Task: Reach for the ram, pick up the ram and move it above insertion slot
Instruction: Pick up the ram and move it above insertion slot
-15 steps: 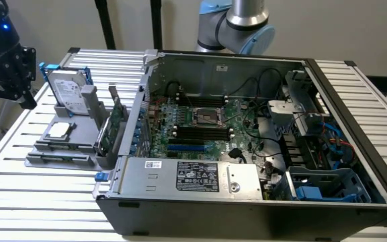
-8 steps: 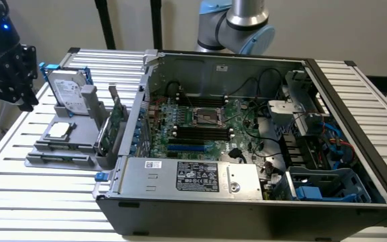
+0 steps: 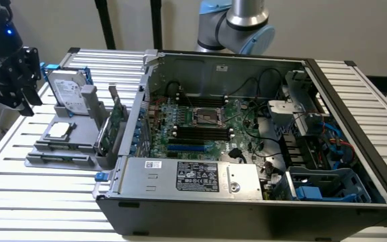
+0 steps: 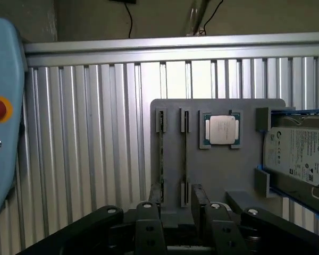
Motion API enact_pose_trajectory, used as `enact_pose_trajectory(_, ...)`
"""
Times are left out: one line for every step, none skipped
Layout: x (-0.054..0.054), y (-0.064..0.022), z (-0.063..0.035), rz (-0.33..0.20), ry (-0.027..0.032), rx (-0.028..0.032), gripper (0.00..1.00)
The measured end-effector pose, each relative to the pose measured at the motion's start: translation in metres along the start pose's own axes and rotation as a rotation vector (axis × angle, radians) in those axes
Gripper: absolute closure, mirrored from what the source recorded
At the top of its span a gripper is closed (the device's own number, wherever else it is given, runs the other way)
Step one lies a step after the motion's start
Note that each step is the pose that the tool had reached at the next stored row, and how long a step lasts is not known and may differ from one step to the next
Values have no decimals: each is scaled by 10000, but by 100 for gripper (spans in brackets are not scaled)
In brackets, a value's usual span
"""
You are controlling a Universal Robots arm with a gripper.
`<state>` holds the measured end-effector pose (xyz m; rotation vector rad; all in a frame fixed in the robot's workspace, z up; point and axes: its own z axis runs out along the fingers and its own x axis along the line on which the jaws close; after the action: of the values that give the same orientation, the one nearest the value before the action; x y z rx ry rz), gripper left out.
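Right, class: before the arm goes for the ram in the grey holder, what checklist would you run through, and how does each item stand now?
1. Gripper open and empty: ok, its fingers are apart with nothing held between them.
2. Ram standing on edge in the grey holder: ok.
3. Gripper in contact with the ram: not ok, it hangs apart from the stick.
4. Computer case open, motherboard exposed: ok.
5. Memory slots free to take the stick: ok.
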<state>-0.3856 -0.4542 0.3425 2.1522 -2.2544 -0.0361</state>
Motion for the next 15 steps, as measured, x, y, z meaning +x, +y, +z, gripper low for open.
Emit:
enact_pose_trajectory(0, -2, 17, 0, 0, 0, 64)
enact_pose_trajectory(0, -5, 36, 0, 0, 0, 64)
enact_pose_trajectory(0, -7, 54, 0, -1, 0, 64)
enact_pose_trajectory(0, -9, 72, 0, -1, 0, 64)
enact_pose_trajectory(0, -11, 90, 0, 0, 1, 64)
enact_pose_trajectory(-1, -14, 108, 0, 0, 0, 64)
enact_pose_trajectory(-1, -16, 126, 0, 0, 0, 64)
enact_pose_trajectory(-1, -18, 144, 0, 0, 0, 64)
enact_pose_trajectory(-1, -20, 163, 0, -1, 1, 64)
enact_pose_trajectory(-1, -23, 181, 1, -1, 1, 64)
enact_pose_trajectory(-1, -25, 199, 0, 0, 0, 64)
enact_pose_trajectory(-1, -27, 217, 0, 0, 0, 64)
enact_pose_trajectory(-1, -30, 235, 0, -1, 0, 64)
enact_pose_trajectory(-1, -32, 253, 0, 1, -1, 64)
enact_pose_trajectory(-1, -33, 271, 1, 0, 0, 64)
